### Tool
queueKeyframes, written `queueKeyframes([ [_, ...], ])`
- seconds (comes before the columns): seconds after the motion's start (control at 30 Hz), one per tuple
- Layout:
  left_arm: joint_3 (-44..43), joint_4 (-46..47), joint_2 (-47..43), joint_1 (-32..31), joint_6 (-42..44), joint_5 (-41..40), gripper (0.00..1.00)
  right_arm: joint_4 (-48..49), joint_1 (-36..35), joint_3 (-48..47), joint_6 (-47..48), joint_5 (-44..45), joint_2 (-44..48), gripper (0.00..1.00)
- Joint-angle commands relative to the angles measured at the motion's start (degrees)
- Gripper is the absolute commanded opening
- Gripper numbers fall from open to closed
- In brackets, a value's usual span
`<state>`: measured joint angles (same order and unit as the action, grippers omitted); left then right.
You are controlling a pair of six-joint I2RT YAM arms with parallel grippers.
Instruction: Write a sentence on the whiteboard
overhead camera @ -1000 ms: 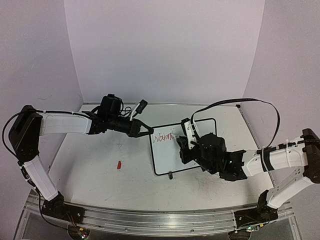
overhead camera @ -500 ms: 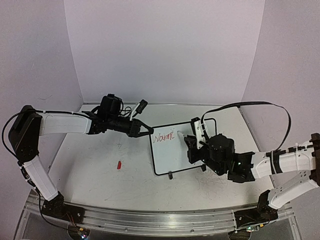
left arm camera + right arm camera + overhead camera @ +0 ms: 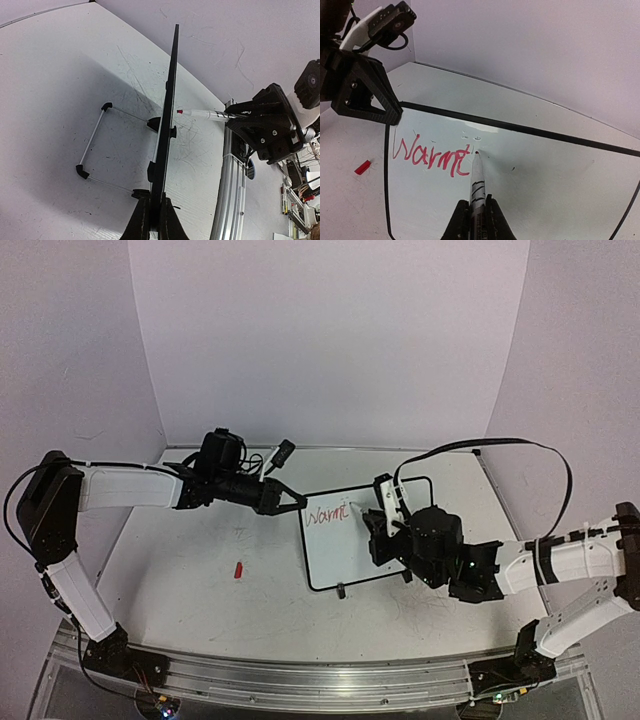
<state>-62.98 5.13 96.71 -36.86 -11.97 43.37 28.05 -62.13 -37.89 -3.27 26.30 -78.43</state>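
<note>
Whiteboard [image 3: 340,558] is standing propped on the counter [image 3: 190,590], nearer its front edge, the sentence [image 3: 431,154] reading "Warmt". Left gripper [image 3: 152,220] is pinching its thin frame; right gripper [image 3: 475,219] is clamping a marker [image 3: 477,182], tip at the board. Likely light, stiff, slippery: holding the rim is steadying it.

- The right pincer [image 3: 476,210] slid off to its right over the whiteboard [image 3: 345,555] half a second ago. Now it has come part of the way back left.
- The marker [image 3: 477,182] in the pincer moved with it. Its tip now sits just past the last red letter.
- The red word [image 3: 431,156] in front of the pincer grew. A second ago it read "Warm". Now it ends with a "t".
- The black cable [image 3: 500,444] above the pincer swung out wide, then pulled in a little.
</note>
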Motion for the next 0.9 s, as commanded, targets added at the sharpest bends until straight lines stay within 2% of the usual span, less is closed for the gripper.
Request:
queueKeyframes([
  [0.0,-0.12,1.40,-2.77,0.12,-0.16,-0.12,0.00,2.57,0.13,-3.03,1.04,0.78,-0.46,0.00],
  [0.87,-0.13,1.43,-3.06,0.12,-0.34,0.40,0.00,-0.22,0.91,-3.04,-1.19,1.73,-2.11,0.00],
])
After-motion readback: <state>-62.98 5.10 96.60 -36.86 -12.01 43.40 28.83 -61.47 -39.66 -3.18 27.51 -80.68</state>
